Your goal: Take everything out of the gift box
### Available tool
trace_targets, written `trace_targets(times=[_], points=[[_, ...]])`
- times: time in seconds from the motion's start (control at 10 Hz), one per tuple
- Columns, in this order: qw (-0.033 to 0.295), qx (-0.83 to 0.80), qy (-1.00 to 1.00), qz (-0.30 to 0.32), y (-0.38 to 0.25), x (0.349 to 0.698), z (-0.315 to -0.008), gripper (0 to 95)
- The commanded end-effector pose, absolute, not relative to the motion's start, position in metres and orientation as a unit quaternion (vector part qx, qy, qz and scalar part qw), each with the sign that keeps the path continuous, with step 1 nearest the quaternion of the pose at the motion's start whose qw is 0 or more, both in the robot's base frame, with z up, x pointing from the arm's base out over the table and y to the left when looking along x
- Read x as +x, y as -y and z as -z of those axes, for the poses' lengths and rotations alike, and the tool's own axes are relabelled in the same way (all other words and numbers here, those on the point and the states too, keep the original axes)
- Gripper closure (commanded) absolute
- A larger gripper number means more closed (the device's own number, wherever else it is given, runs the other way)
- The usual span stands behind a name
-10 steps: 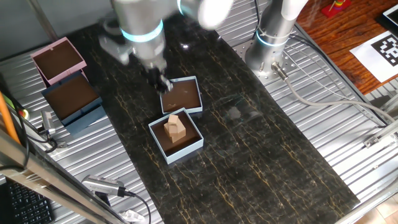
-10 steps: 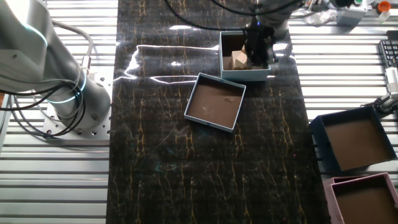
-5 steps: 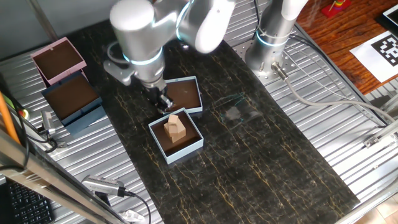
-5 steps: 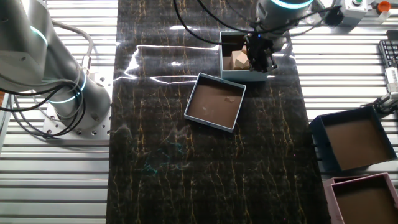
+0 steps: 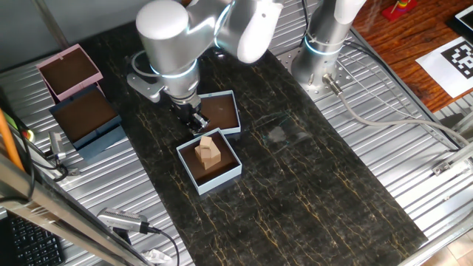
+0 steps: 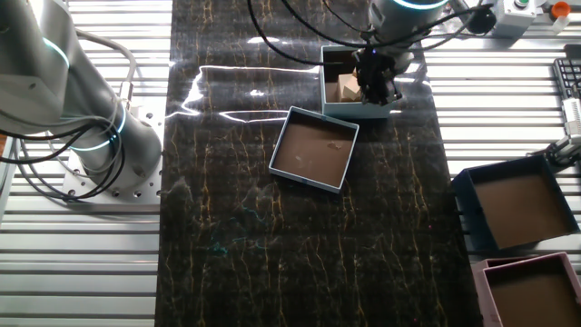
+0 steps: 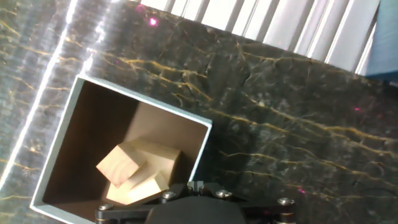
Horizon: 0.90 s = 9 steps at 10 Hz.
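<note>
The pale blue gift box stands on the dark marble mat. It holds a small pile of tan wooden blocks. My gripper hangs just above the box's rim, on the side away from the shallow tray. Its fingers are pressed together with nothing between them. In the other fixed view my gripper is over the right side of the box, beside the blocks. In the hand view the fingertips sit over the box's rim, with the box's inner wall and blocks at lower left.
The matching shallow pale blue tray lies empty right next to the gift box. A dark blue box and a pink box stand on the ribbed metal table off the mat. A second arm's base stands at the back.
My gripper has come down over the gift box's rim. The blocks and boxes have not moved.
</note>
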<state>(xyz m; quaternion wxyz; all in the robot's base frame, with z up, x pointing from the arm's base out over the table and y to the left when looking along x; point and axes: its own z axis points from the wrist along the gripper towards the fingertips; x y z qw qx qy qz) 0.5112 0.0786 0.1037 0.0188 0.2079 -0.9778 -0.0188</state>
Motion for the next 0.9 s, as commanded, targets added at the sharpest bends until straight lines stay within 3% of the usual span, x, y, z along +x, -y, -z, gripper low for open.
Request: trace_targets(times=[0.1, 0.9], points=[[0.016, 0.211, 0.977, 0.010, -0.0762, 0.5106, -0.1070, 95.0], [0.027, 0.325, 0.945, 0.027, -0.0762, 0.5106, -0.1070, 95.0]])
